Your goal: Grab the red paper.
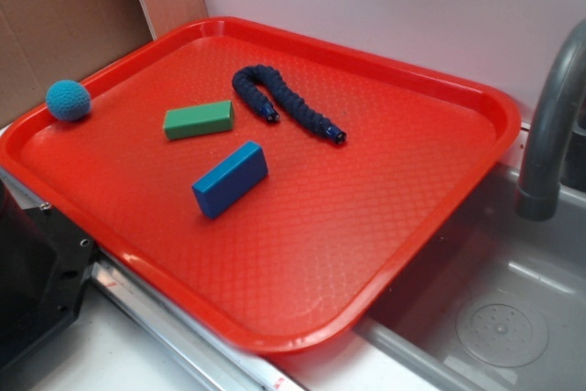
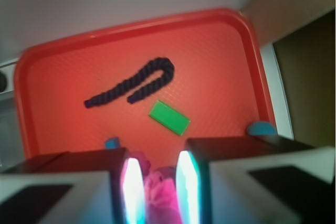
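Filling most of both views is the red tray (image 1: 430, 217), propped over a grey sink (image 1: 513, 318) with a dark faucet (image 1: 549, 135) at the right edge and a pale wall across the top, cardboard in the upper left. In the exterior view only the arm's black base shows, at the lower left edge. On the tray, the dark braided rope (image 1: 284, 103) curls near the centre top, the blue block (image 1: 230, 179) lies below it, the green block (image 1: 199, 120) sits to its left, and the teal ball (image 1: 69, 100) rests against the left rim. Now the wrist view: at bottom centre the gripper (image 2: 160, 182) has its fingers (image 2: 132, 184) close on either side of a crumpled pinkish-red wad, the red paper (image 2: 161, 195). It looks pinched between them, high above the tray, so I'd judge the grab essentially made, though blur keeps the contact uncertain.
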Available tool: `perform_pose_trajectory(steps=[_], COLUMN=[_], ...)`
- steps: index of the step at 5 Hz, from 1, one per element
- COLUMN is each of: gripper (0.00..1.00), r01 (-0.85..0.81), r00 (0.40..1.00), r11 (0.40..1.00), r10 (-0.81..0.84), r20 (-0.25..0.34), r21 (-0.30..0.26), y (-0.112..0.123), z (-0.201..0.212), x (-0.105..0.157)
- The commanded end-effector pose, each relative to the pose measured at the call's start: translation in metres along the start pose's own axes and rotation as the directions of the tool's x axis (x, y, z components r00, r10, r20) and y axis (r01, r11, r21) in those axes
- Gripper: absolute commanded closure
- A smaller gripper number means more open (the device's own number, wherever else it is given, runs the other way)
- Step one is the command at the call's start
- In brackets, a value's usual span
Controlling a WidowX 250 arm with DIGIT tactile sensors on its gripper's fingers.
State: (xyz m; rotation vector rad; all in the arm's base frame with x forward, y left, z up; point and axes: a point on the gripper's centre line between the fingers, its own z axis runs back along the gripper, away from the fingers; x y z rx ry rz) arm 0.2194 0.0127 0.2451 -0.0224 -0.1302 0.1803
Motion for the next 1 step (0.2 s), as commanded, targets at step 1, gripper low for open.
perform_pose_trajectory(steps=[1], gripper=[1.00], r01=[0.094], r00=[0.993], r11=[0.996], r10=[-0.094], r20=[0.076], r21=[0.002], y=[0.0003], z=[0.0108], x=[-0.0105])
